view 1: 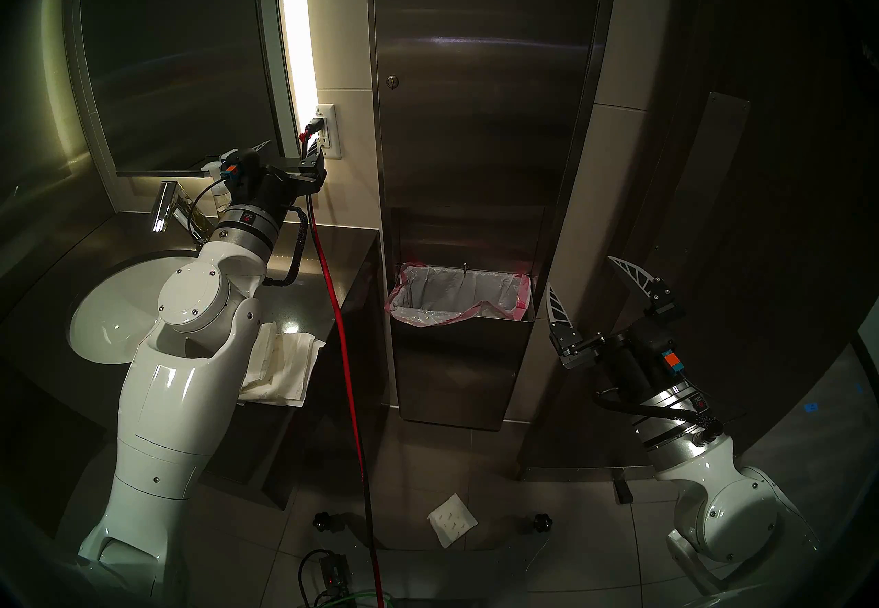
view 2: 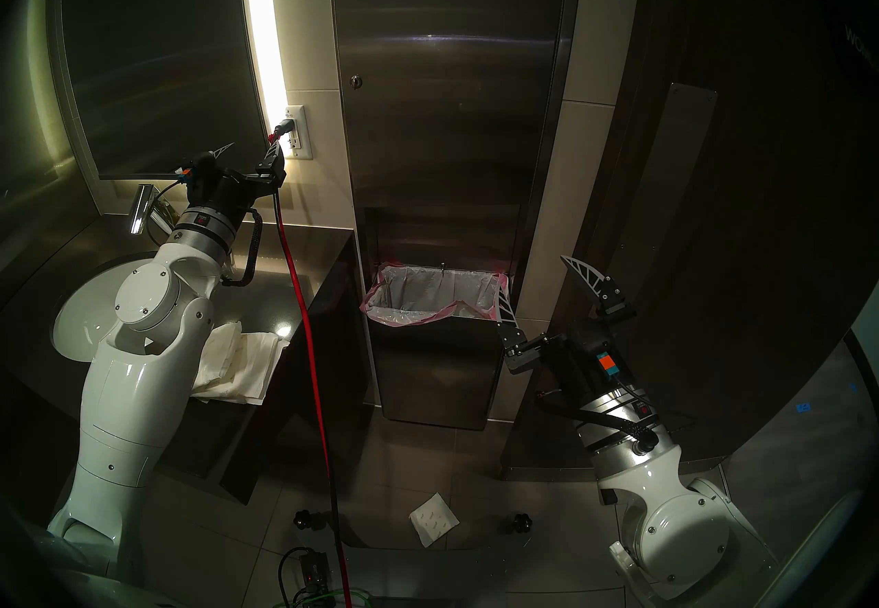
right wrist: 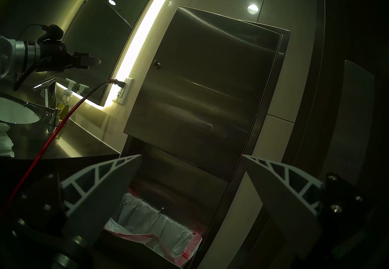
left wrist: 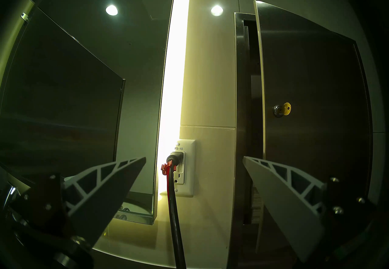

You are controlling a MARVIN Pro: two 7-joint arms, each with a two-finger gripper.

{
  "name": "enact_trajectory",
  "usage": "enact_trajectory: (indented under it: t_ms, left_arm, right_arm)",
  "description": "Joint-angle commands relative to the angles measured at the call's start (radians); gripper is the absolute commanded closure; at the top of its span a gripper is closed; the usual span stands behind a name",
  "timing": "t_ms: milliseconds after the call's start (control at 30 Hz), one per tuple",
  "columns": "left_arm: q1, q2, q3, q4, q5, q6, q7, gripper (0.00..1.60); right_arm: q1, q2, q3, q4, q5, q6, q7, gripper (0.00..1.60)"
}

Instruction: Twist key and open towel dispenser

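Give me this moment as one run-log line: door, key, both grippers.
towel dispenser door ajar on lock side | key in lock | left gripper open, empty | right gripper open, empty

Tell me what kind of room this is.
Most likely a public restroom: a white round sink basin in a dark counter, a tall stainless-steel towel dispenser recessed in the wall, and a steel waste bin with pink-edged liner beneath it.

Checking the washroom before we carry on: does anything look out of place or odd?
Yes. A folded paper towel lies on the floor tiles below the waste bin, and the towel dispenser door stands ajar with the key in its lock.
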Motion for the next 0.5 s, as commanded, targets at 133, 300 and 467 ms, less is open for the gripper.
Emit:
enact_trajectory:
  t_ms: [133,300,467]
  left_arm:
    - [-0.081,0.035,-0.035,0.050,0.022,-0.021,-0.013,0.00]
    - [-0.108,0.050,-0.058,0.088,0.024,-0.031,-0.028,0.00]
    - [-0.127,0.066,-0.046,0.126,0.039,-0.060,-0.065,0.34]
  right_arm:
    - [0.003,-0.002,0.003,-0.017,-0.006,-0.005,-0.006,0.00]
    - [0.003,-0.002,0.002,-0.017,-0.007,-0.005,-0.007,0.00]
    - [0.002,-0.002,0.002,-0.017,-0.007,-0.005,-0.008,0.00]
